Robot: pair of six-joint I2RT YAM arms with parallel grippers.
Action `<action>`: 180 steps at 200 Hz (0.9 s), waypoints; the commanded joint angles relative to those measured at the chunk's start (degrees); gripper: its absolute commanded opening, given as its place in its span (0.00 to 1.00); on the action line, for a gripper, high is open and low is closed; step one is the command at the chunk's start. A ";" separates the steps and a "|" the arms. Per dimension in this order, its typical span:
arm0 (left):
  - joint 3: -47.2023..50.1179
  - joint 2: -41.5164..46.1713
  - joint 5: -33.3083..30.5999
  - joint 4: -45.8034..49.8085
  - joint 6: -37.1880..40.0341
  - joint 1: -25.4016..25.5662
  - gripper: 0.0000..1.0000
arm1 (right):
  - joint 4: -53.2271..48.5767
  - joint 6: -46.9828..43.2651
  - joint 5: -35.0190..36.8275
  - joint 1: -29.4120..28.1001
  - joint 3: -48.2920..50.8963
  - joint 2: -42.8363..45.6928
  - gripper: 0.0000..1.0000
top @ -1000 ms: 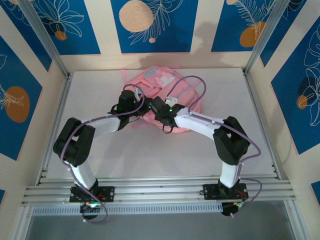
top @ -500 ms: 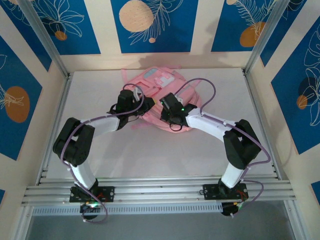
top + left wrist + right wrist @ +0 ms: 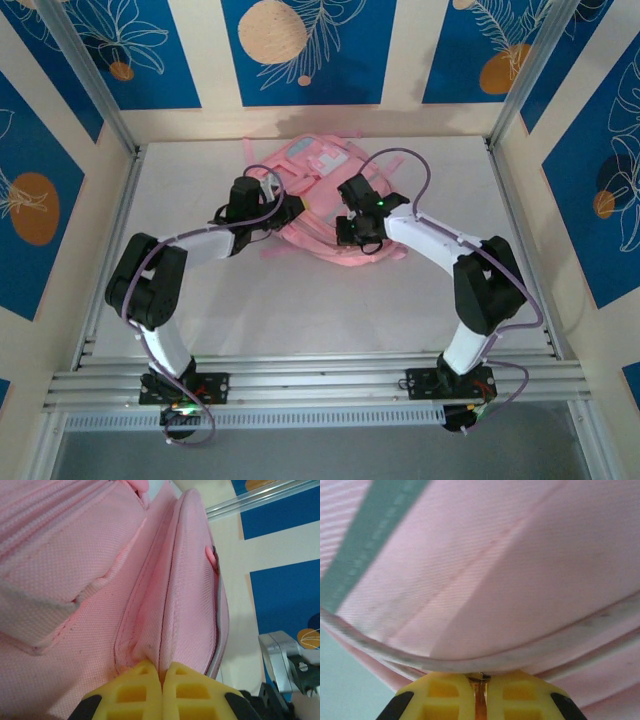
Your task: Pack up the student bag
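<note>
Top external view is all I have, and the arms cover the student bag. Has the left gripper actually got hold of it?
Observer: Yes. In the left wrist view the left gripper is shut tight, with a folded seam of the student bag pinched between its tips.
Operator: And the right one?
Observer: In the right wrist view the right gripper is closed to a thin gap, right at the bag's piped edge, and it seems to pinch it.
Operator: Which part of the bag is that?
Observer: Hard to say. A grey-green stripe runs across the pink panel above that edge.
</note>
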State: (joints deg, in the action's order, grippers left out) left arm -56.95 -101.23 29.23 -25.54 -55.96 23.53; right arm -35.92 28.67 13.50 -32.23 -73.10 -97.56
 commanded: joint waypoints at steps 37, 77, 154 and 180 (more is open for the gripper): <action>-3.87 1.20 1.79 4.79 7.67 -2.54 0.00 | -5.97 -15.20 10.32 10.16 -0.56 0.91 0.00; -3.55 0.92 0.82 6.76 9.59 -3.44 0.00 | -4.89 -21.07 7.83 12.73 -3.89 -1.04 0.00; -8.18 -4.13 -1.03 6.49 8.48 -4.03 0.14 | -0.11 -16.37 -13.72 -1.70 -2.58 -0.30 0.00; -5.19 -0.81 -2.06 6.51 7.04 -4.02 0.39 | 3.79 -13.58 -16.94 -5.45 -6.08 -2.85 0.00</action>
State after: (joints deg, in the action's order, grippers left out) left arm -63.66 -104.97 28.58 -18.76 -47.81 19.88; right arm -34.98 11.81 5.61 -34.41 -75.59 -98.59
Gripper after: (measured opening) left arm 0.282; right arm 0.070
